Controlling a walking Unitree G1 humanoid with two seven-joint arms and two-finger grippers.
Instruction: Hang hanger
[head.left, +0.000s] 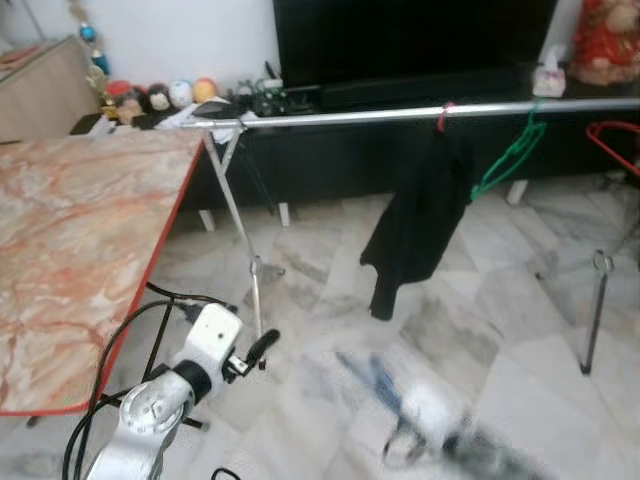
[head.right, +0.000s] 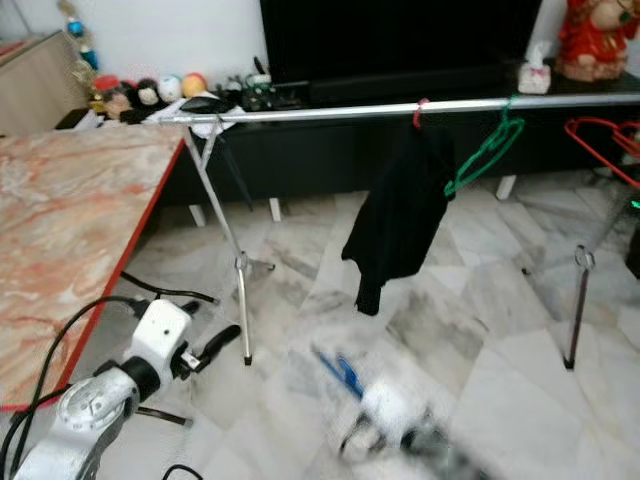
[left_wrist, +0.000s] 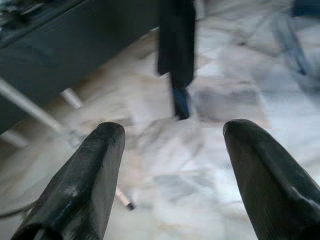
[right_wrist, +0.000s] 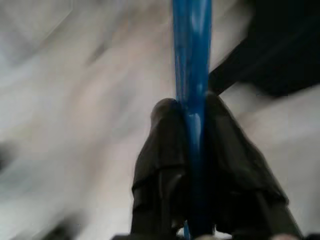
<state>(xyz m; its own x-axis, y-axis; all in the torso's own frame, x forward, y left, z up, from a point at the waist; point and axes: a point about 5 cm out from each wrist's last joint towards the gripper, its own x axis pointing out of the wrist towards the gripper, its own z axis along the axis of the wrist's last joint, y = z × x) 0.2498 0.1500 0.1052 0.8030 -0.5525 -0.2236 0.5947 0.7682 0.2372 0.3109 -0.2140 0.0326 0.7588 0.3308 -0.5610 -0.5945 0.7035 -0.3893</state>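
Head views: silver rail spanning the room, with a black garment and a green hanger hung on it, a red hanger near its right end. Marble-patterned table at left. Left gripper raised beside the table, over the tiled floor. Right gripper a blur low down, blue hanger beside it.

Left wrist view: black fingers spread wide, nothing between.

Right wrist view: fingers clamped on the blue hanger's bar.
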